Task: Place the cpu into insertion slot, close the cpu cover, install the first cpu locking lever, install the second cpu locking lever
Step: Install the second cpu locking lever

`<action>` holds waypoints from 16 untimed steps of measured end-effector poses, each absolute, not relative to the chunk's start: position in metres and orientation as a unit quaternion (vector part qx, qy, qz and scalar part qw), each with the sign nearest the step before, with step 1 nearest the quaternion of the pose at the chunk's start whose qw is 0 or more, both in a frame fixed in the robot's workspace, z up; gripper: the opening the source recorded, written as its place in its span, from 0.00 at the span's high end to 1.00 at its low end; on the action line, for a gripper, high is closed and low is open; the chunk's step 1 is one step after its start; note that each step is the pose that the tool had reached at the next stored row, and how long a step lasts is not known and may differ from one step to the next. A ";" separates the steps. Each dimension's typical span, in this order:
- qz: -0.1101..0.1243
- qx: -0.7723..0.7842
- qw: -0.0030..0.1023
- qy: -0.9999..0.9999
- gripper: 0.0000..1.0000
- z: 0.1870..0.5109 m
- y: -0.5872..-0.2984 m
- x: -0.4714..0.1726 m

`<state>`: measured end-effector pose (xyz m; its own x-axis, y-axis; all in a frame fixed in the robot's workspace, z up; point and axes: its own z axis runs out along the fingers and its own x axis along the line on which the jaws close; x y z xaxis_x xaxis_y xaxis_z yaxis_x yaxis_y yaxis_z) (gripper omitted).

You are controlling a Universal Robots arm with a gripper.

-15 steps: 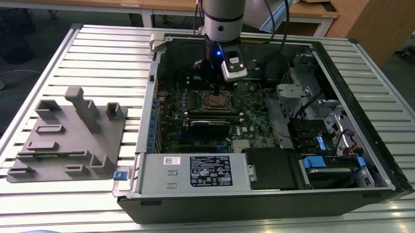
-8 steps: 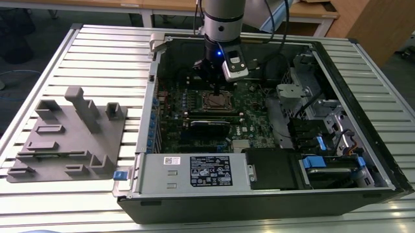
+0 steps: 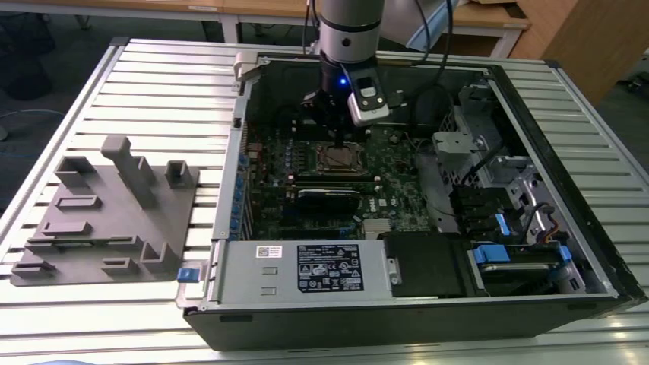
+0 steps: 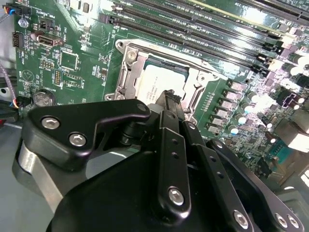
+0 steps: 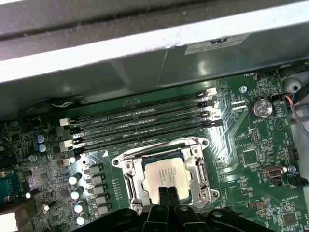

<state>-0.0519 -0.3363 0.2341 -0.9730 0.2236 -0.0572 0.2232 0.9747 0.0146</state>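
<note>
On a ribbed metal desk we see an open computer case. Our fingers, pressed together, hover at the six o'clock edge of the insertion slot in the first wrist view. The cpu, flat, square and dull silver, lies seated inside, with the thin silvery cpu cover framing it.

Slatted white metal worktable, bright glare on slats. Grey floor beyond the pincer's far side, toward the exterior view's left. Wooden tables behind the pincer, further back. Wooden cabinet panel off toward the exterior view's right. Lighting even, overhead.
</note>
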 end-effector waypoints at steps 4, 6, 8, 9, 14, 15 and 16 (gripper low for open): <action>0.004 0.112 0.029 0.993 0.89 0.236 -0.336 -0.052; 0.004 0.112 0.029 0.993 0.89 0.236 -0.336 -0.052; 0.004 0.112 0.029 0.993 0.89 0.236 -0.336 -0.052; 0.004 0.112 0.029 0.993 0.89 0.236 -0.336 -0.052; 0.004 0.112 0.029 0.993 0.89 0.238 -0.336 -0.052; 0.004 0.112 0.029 0.993 0.89 0.239 -0.336 -0.052; 0.004 0.112 0.029 0.993 0.89 0.240 -0.336 -0.052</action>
